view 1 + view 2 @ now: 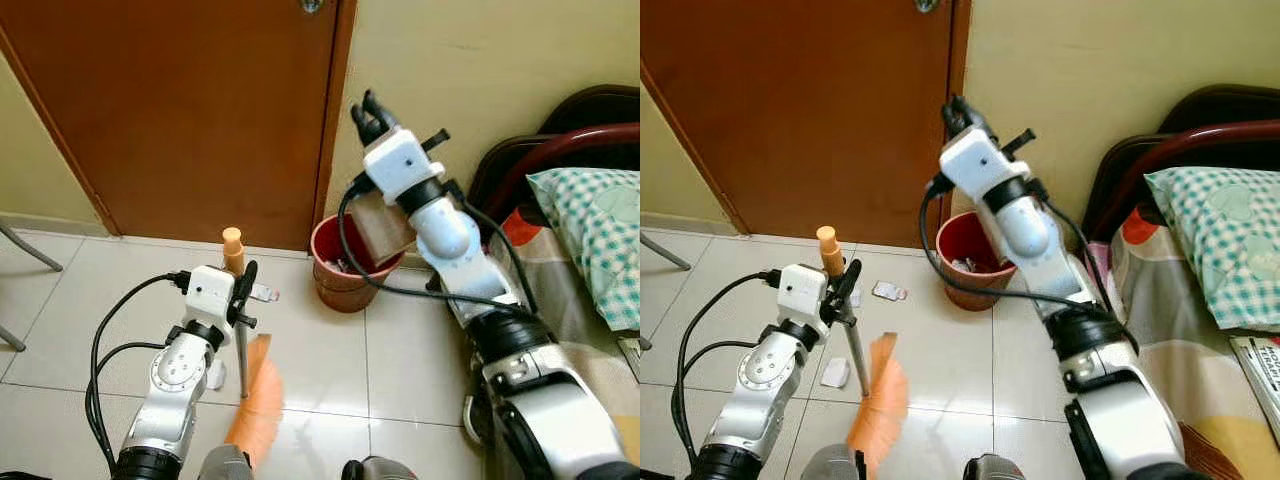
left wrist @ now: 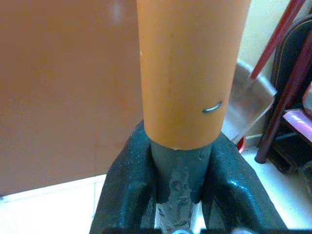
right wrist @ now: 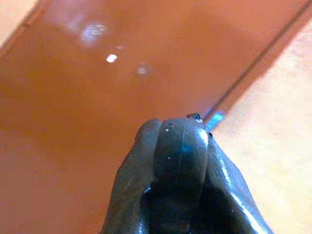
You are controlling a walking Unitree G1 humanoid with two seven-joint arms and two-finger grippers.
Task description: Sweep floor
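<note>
**Broom held upright near a closed door**

Pale floor tiles (image 1: 330,370) run up to a closed brown door (image 1: 190,110) and a cream wall (image 1: 470,70). On the robot's right stands a bed with a dark curved headboard (image 1: 590,120), a checked pillow (image 1: 595,235) and a patterned cover (image 1: 560,300). A red bucket (image 1: 975,262) sits on the tiles at the foot of the wall, just beside the door frame, with a flat brownish dustpan (image 1: 383,225) leaning over its rim. Scraps of white paper (image 1: 888,291) lie on the tiles between the bucket and the left arm, and another scrap (image 1: 835,372) lies close to the broom's pole.

The broom (image 1: 257,405) stands nearly upright in front of the robot, its orange bristles low on the tiles and its orange handle tip (image 1: 232,248) rising above the wrist. The left gripper (image 1: 243,292) is clamped around the grey pole; the left wrist view shows both black fingers (image 2: 127,185) pressed against the pole just below the orange sleeve.

The right arm is raised and stretched forward, above the bucket. The right gripper (image 1: 372,117) points up toward the door frame, its fingers (image 3: 178,161) closed around the black end of the dustpan's handle.
</note>
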